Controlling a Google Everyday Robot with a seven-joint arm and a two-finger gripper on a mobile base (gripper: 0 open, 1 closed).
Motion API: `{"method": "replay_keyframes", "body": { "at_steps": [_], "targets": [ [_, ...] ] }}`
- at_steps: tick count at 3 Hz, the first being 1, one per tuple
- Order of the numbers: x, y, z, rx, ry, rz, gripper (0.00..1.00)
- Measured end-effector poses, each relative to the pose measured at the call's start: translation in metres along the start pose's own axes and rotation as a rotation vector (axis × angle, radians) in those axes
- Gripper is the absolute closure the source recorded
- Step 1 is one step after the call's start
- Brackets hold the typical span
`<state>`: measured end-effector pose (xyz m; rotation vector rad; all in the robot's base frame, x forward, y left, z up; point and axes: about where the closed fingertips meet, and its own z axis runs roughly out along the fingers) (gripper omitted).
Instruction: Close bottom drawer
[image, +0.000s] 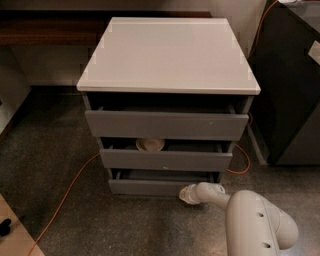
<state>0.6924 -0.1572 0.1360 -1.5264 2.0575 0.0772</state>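
The bottom drawer is the lowest of three grey drawers in a small cabinet with a white top. It stands out only a little, with a narrow dark gap above its front. My gripper is at the end of the white arm, low at the right part of the drawer's front, touching or nearly touching it. The top drawer and middle drawer are both partly open. A pale bowl shows in the middle drawer.
An orange cable runs across the speckled floor on the left, and another loops at the cabinet's right. A dark cabinet stands at the right. A wooden bench is behind on the left.
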Motion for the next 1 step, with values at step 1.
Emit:
{"method": "replay_keyframes", "body": {
  "at_steps": [1],
  "targets": [
    [0.0000,0.0000,0.0000,0.000,0.000,0.000,1.00]
  ]
}}
